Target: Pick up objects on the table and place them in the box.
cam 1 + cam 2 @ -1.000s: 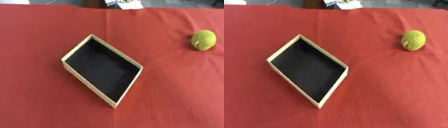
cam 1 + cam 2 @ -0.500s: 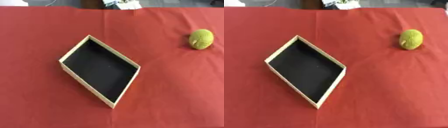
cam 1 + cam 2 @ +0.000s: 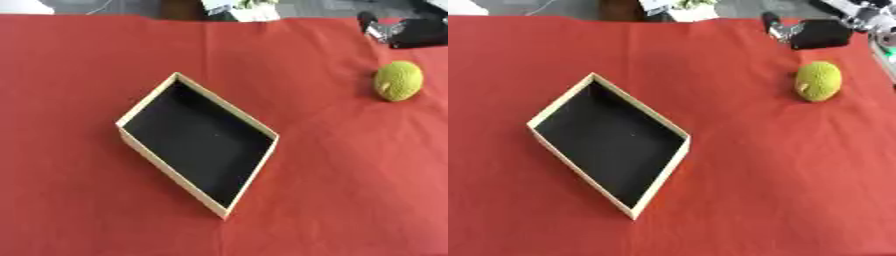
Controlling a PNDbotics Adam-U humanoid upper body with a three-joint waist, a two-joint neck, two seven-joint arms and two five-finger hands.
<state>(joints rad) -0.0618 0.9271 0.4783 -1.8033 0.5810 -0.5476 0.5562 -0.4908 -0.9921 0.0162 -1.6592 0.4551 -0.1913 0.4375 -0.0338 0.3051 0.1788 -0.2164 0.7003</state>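
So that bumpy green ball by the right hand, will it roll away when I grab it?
The green ball looks rounded, slightly egg-shaped, so a sideways nudge would probably roll it on the red cloth. Its bumpy surface should make it less slippery. The right hand hangs above it, not touching; closing around it from above seems safest.

tabletop [image 3: 79,200]: matt red cloth, faint creases | box [image 3: 171,171]: pale cardboard-looking walls, matt black inside | green ball [image 3: 818,81]: rough, bumpy skin | right hand [image 3: 815,33]: black, slightly shiny, plastic-looking
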